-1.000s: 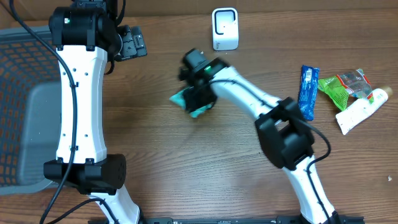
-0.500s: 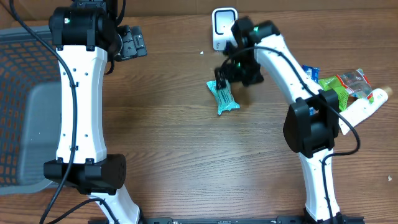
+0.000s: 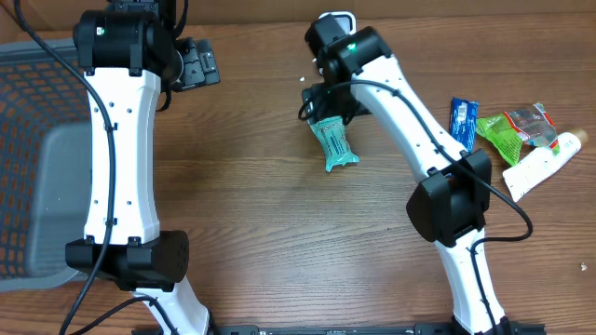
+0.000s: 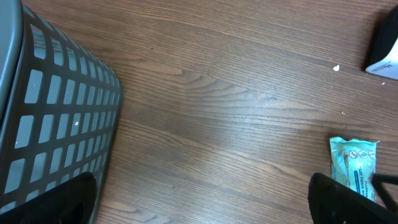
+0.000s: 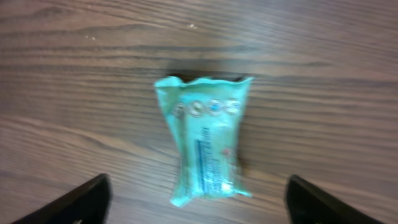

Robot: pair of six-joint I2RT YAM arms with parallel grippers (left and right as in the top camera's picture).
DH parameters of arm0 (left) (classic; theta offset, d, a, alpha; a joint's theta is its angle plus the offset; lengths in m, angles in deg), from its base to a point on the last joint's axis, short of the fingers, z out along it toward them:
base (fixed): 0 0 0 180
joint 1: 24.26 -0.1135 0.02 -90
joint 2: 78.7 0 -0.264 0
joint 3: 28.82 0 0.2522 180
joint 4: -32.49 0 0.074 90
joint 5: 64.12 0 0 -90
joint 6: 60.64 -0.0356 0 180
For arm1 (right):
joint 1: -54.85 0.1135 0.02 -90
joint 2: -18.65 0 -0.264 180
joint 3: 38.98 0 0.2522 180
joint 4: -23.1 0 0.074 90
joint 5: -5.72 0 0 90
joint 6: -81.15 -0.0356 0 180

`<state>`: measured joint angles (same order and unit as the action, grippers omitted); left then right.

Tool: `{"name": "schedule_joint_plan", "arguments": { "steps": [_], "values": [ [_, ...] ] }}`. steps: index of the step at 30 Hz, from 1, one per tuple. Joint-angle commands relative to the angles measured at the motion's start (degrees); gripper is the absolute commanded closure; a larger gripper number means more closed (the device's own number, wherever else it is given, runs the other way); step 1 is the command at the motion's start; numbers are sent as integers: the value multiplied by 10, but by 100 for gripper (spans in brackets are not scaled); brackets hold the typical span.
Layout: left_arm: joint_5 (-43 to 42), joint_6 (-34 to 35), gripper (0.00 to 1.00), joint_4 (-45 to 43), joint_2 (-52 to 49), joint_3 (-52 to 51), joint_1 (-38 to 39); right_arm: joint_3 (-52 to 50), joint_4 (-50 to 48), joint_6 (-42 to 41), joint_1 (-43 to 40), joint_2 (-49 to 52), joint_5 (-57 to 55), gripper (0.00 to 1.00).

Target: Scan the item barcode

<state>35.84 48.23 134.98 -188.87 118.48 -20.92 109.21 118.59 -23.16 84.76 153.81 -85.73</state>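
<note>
Teal packet [image 3: 333,144] lies flat on the worktop [image 3: 251,205], long axis roughly 11-to-5 o'clock in the overhead view. We see the right gripper [image 5: 199,202] spread wide over the packet's 11 o'clock end, pinching nothing; packet is centred ahead of the gap, touching neither finger. Left gripper [image 4: 205,208] spread too, empty, well apart toward 10 o'clock. Right arm clearly nearer. Scanner [image 4: 384,50] stands near the packet's 12 o'clock. We judge a grasp comes next.

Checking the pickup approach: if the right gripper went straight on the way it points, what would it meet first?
Most likely the teal packet, lying flat on the table and centred under the right gripper, whose jaws stand open; the gap down to it is unclear.
</note>
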Motion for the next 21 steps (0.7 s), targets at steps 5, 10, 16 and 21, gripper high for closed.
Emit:
{"name": "schedule_joint_plan", "arguments": {
  "steps": [5, 10, 16, 21],
  "values": [
    [7, -9, 0, -1, -1, 0, 1, -95, -50, 24, 56, -15, -38, 23],
    [7, -9, 0, -1, -1, 0, 1, -126, -70, 24, 101, -14, -157, 23],
    [7, -9, 0, -1, -1, 0, 1, -172, -118, 26, 119, -14, -224, 27],
    [7, -9, 1, -1, -1, 0, 1, -222, -161, 26, 117, -14, -297, 28]
  ]
}}
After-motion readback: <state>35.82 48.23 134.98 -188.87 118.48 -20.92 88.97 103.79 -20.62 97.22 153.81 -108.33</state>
